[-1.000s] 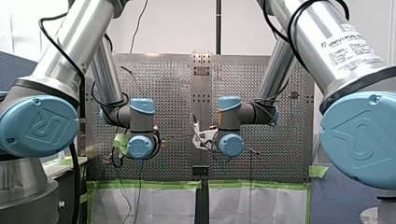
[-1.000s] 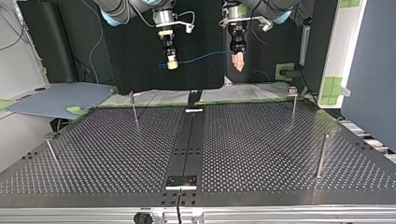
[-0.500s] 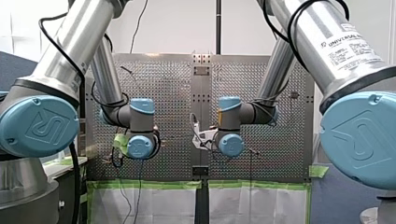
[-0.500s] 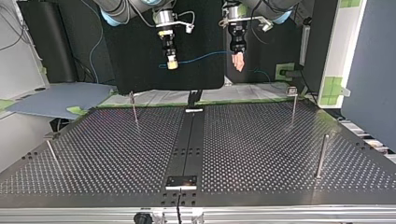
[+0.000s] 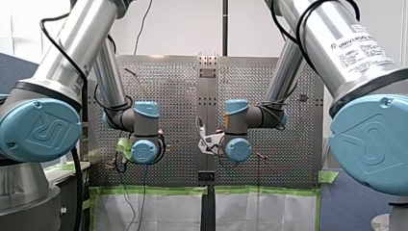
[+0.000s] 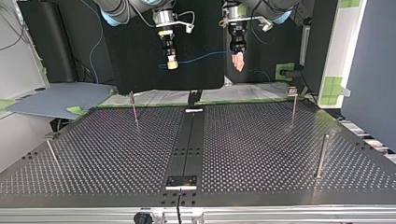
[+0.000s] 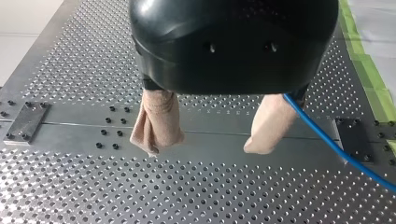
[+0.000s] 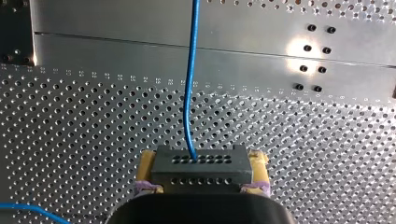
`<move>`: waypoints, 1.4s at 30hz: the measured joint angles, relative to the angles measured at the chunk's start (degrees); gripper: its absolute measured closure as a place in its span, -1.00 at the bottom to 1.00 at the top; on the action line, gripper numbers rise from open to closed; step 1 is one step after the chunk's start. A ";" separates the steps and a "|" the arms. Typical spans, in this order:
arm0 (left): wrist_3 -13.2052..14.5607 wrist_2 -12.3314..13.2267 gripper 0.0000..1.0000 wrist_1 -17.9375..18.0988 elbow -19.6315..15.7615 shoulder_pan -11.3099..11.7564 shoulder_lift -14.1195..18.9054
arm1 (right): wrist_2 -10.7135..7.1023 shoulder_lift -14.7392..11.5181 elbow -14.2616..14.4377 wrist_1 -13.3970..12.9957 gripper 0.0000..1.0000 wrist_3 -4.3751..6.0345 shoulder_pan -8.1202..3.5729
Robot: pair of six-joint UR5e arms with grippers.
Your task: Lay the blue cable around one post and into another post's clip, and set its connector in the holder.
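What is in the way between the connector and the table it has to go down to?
Nothing visible. The connector, shut in my right gripper, hangs over bare table; only its own cable runs ahead of it.

Looked every inch a robotics laboratory. Centred on a perforated metal table studded with thin upright posts and edged in green tape. Housed two industrial arms, my left arm and my right arm, silver-tubed, blue-capped at the joints, trailing black cables. Closed in by a white wall, a black screen and a grey partition.
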 joint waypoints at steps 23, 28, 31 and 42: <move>0.26 -0.70 -1.00 0.96 0.09 0.44 -3.75 | -1.58 4.23 -1.13 0.00 1.00 0.35 -0.53; 0.26 -0.70 -1.00 0.97 0.09 0.44 -3.77 | -1.59 4.29 -1.14 0.00 1.00 0.35 -0.53; -0.12 -1.10 -1.00 0.56 -0.31 0.05 -3.39 | -1.58 4.30 -1.14 0.00 1.00 0.35 -0.53; -3.77 -3.31 -1.00 -5.07 -4.34 -3.35 1.60 | -1.58 4.30 -1.14 0.00 1.00 0.35 -0.53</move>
